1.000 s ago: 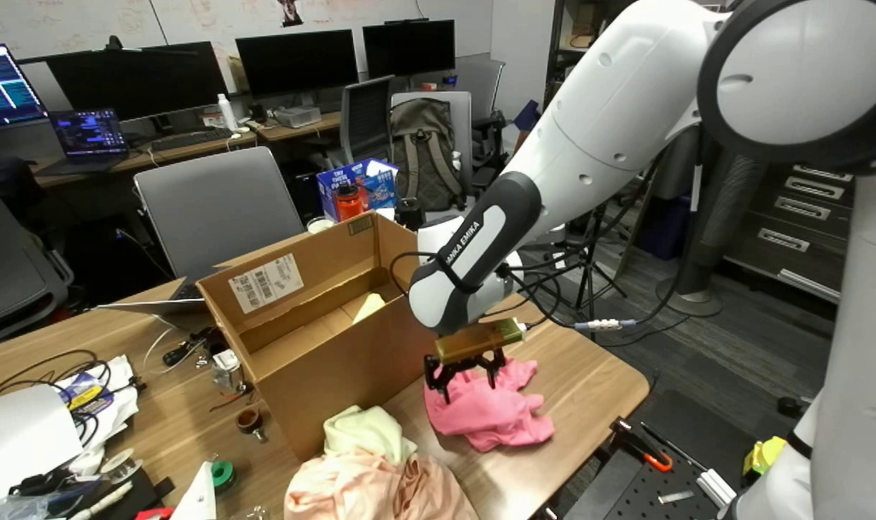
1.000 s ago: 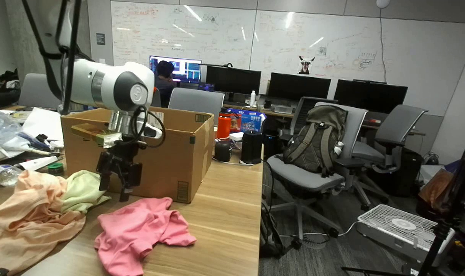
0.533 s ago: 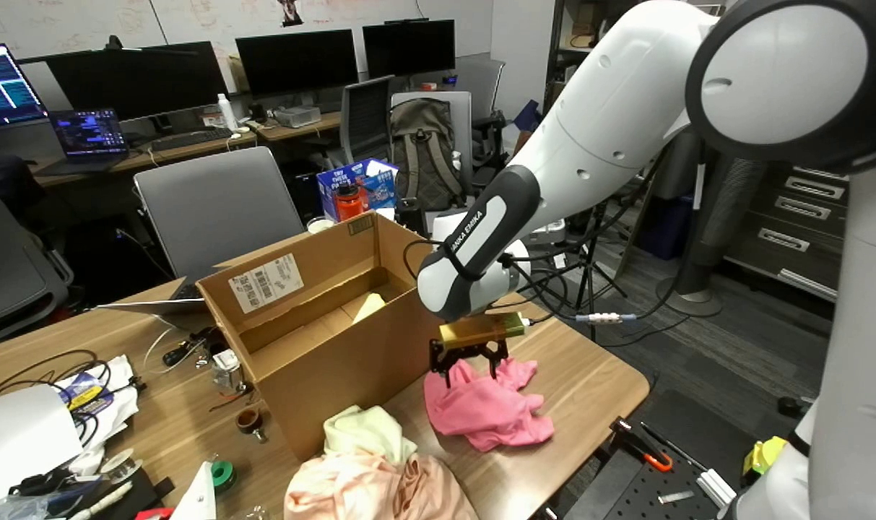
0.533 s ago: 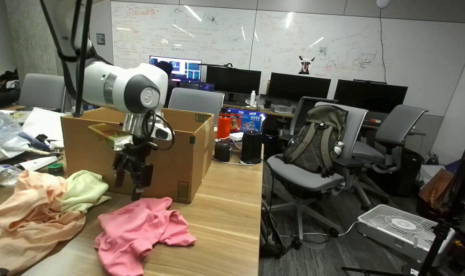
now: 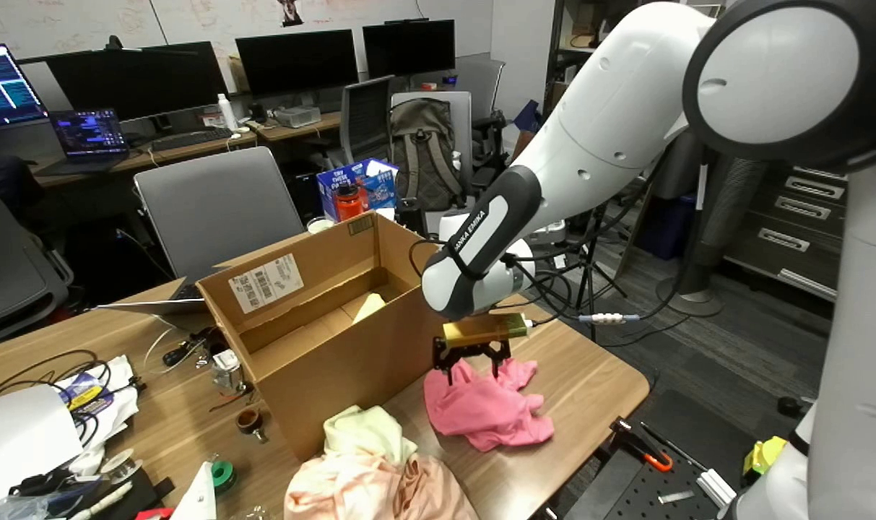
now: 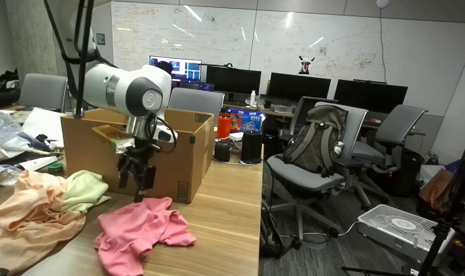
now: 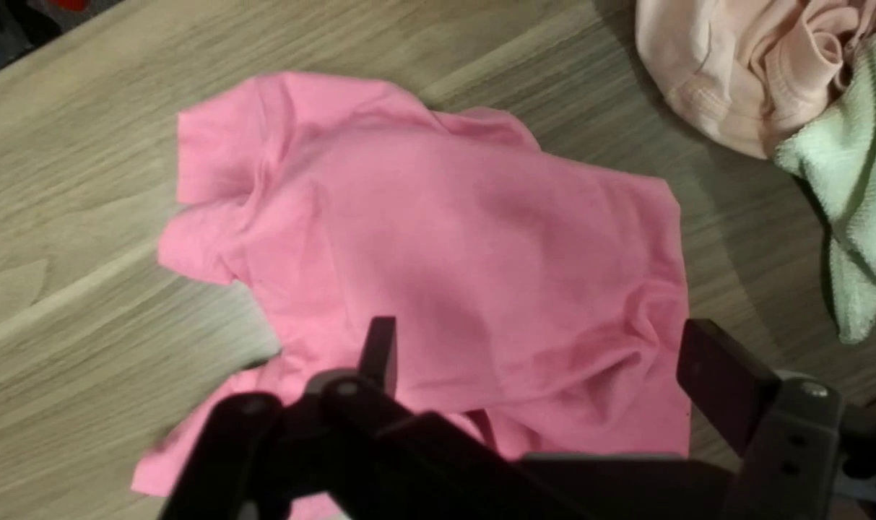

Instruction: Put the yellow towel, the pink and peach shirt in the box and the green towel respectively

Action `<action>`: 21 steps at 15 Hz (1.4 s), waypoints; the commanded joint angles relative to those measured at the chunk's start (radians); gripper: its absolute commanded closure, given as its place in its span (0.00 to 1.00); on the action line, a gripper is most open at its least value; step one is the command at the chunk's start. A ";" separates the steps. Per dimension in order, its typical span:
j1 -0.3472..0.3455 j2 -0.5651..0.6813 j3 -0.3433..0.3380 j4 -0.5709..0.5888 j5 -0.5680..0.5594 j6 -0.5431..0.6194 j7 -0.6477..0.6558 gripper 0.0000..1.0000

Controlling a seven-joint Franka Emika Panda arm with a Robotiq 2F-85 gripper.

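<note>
The pink shirt (image 5: 484, 419) lies crumpled on the table in front of the box; it also shows in an exterior view (image 6: 140, 234) and fills the middle of the wrist view (image 7: 466, 238). My gripper (image 5: 472, 374) is open and empty above the pink shirt, fingers pointing down; its spread fingers (image 7: 539, 354) show in the wrist view. The peach shirt (image 6: 36, 203) and the pale green towel (image 6: 84, 189) lie bunched together beside the pink shirt. A piece of yellow cloth (image 5: 370, 306), likely the yellow towel, shows inside the open cardboard box (image 5: 344, 368); the rest is hidden by the box wall.
The box's near wall stands close behind my gripper. Cables, papers and small tools (image 5: 84, 462) clutter the table at one end. An orange bottle (image 6: 224, 126) and black devices (image 6: 251, 147) stand beyond the box. The table edge (image 6: 260, 214) borders the floor.
My gripper has moved to the right in an exterior view, along the box front, staying open over the pink shirt. The cloths and box have not moved.
</note>
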 commanded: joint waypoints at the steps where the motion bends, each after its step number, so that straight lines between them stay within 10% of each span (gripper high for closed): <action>1: -0.001 -0.005 -0.002 -0.026 0.033 0.015 -0.029 0.00; 21: -0.011 0.177 0.052 0.010 0.051 0.075 -0.225 0.00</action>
